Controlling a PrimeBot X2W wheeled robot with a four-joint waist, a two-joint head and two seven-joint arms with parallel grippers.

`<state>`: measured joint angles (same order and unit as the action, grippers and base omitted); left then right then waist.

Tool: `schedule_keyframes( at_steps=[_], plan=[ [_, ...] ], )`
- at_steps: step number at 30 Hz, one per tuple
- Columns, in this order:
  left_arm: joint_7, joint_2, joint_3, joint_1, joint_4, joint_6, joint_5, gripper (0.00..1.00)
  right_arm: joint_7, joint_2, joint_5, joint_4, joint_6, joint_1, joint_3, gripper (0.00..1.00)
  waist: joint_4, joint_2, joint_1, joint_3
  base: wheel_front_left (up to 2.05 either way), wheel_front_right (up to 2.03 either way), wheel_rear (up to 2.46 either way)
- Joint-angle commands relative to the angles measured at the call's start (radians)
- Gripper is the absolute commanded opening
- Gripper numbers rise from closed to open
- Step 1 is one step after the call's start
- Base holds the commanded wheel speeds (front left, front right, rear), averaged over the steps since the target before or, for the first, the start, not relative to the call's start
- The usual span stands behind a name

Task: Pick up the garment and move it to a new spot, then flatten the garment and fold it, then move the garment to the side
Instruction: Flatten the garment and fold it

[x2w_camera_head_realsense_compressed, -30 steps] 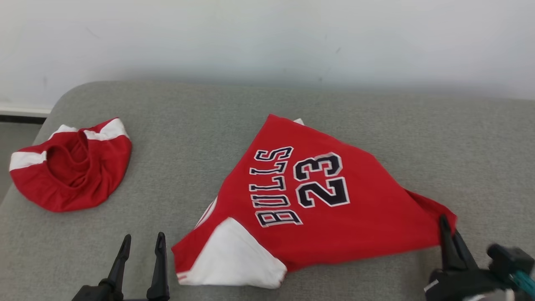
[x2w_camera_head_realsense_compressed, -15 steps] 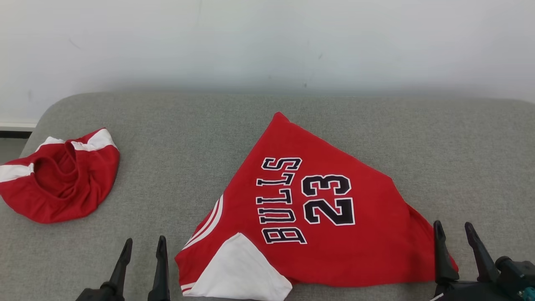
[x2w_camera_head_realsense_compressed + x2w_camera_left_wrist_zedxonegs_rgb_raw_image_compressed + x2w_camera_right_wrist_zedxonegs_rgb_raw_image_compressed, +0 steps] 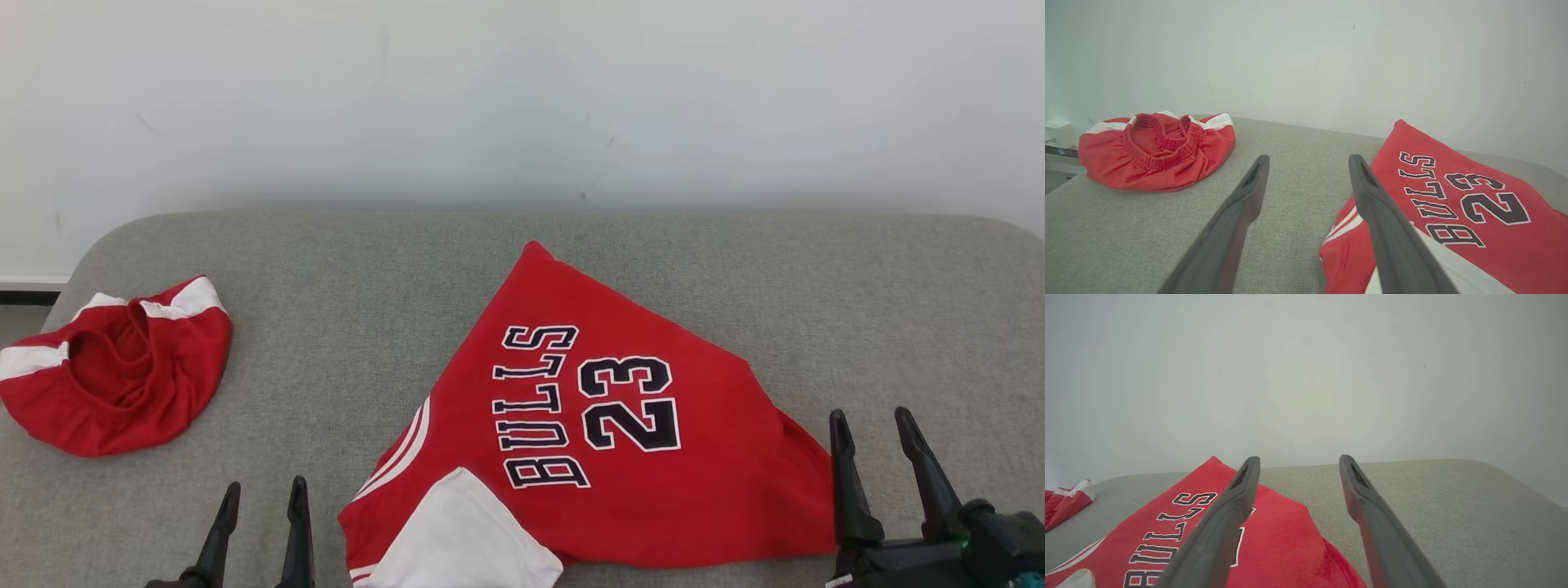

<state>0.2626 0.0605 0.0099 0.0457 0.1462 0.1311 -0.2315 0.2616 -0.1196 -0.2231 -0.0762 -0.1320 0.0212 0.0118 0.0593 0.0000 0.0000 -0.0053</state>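
Garment [image 3: 718,490] in red reads "BULLS 23"; left pincer [image 3: 265,486] and right pincer [image 3: 871,413] both spread, empty.

A plain, bare room, home or test space I can't say: a grey fabric-covered table top against a scuffed white wall [image 3: 522,98], skirting board [image 3: 28,282] at its left end.

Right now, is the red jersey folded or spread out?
Folded: the red jersey lies as a triangle, a lower layer showing at its right edge.
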Motion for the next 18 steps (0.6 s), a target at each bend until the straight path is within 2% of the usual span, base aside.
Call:
schedule_keyframes(
  at_steps=[1,12,18],
  plan=[
    [0.003,0.003,0.003,0.015,-0.004,-0.001,0.006,1.00,0.003,0.009,0.008,0.009,0.003,0.022,0.010,1.00,0.001,0.0000,0.0000,-0.002,0.00,0.00,0.00],
    [0.003,0.019,0.009,0.007,-0.012,-0.001,0.019,1.00,0.003,0.052,0.018,0.056,0.003,0.072,0.019,1.00,-0.005,0.0000,0.0000,0.004,0.00,0.00,0.00],
    [0.003,0.086,-0.045,-0.080,0.002,-0.001,0.030,1.00,0.003,0.058,0.018,0.039,0.003,0.042,0.001,1.00,-0.030,0.0000,0.0000,0.029,0.00,0.00,0.00]
  ],
)
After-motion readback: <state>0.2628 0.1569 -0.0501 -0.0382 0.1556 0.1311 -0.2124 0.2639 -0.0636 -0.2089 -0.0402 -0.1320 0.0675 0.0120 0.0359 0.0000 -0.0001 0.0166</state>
